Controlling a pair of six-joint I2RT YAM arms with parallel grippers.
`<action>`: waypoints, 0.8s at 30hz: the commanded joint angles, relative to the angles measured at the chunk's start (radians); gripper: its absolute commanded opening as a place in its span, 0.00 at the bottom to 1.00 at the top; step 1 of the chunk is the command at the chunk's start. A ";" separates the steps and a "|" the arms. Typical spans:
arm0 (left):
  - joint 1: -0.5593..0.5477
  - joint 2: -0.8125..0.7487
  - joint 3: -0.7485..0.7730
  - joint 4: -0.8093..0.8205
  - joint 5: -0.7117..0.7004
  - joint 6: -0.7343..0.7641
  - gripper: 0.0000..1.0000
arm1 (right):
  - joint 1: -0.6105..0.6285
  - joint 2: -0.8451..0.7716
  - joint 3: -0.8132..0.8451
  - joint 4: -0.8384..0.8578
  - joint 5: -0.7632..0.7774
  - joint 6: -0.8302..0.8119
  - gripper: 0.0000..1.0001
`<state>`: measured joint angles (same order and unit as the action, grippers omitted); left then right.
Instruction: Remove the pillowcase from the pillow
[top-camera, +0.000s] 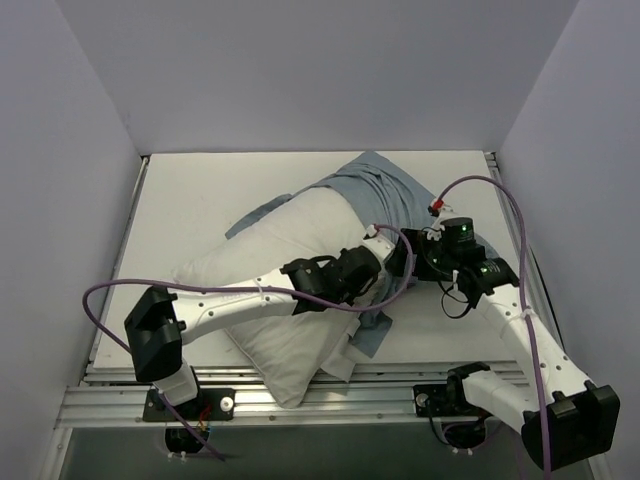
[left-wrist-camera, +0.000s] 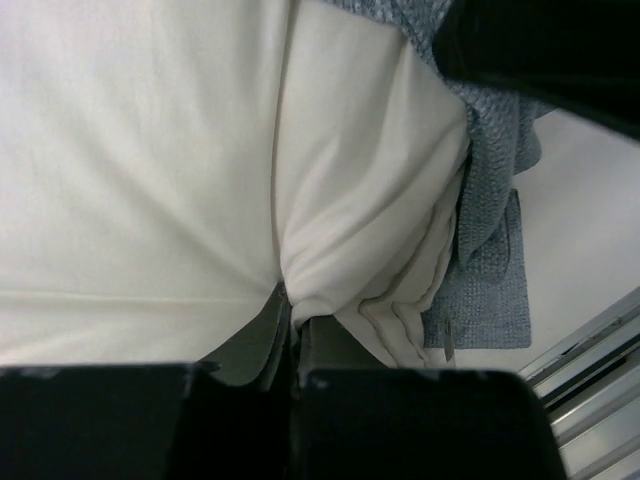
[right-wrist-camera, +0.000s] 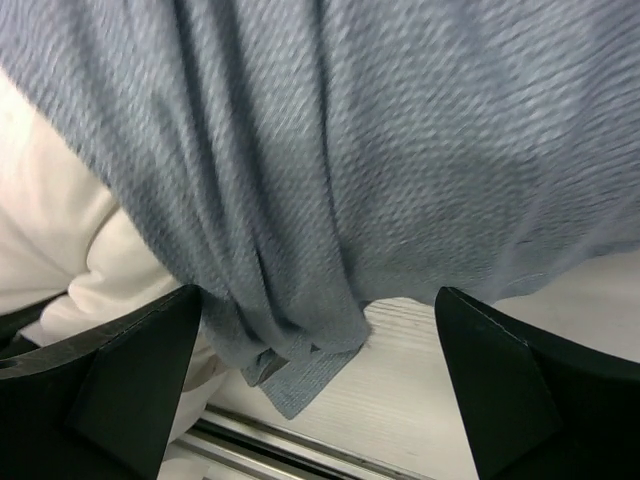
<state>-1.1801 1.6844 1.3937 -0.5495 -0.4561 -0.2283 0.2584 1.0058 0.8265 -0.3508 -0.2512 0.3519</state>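
Note:
The white pillow (top-camera: 285, 250) lies slantwise across the table, most of it bare. The blue-grey pillowcase (top-camera: 375, 190) covers only its far right end and a flap (top-camera: 372, 338) hangs by the near edge. My left gripper (top-camera: 385, 262) is shut on a pinch of the pillow's white cloth (left-wrist-camera: 330, 250) near its corner seam. My right gripper (top-camera: 415, 258) is open, its fingers (right-wrist-camera: 130, 380) wide apart on either side of the hanging pillowcase folds (right-wrist-camera: 330, 180), not closed on them. The pillowcase also shows beside the pillow in the left wrist view (left-wrist-camera: 490, 260).
The white table (top-camera: 200, 200) has a metal rail (top-camera: 330, 385) along its near edge, over which the pillow's near corner hangs. Grey walls close in the left, back and right. Purple cables (top-camera: 500, 200) loop over both arms.

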 joint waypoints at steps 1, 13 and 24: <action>0.056 -0.049 -0.004 -0.024 0.076 -0.039 0.02 | 0.034 -0.019 -0.021 0.070 -0.080 0.028 0.98; 0.168 -0.124 0.231 -0.164 0.135 -0.017 0.02 | 0.107 0.082 -0.017 0.099 0.140 0.044 0.59; 0.425 -0.360 0.202 -0.400 0.232 0.004 0.02 | -0.214 0.284 0.276 -0.019 0.415 0.028 0.00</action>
<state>-0.8318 1.4937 1.5715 -0.7872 -0.1493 -0.2508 0.1921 1.2461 1.0000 -0.2802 -0.1078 0.3904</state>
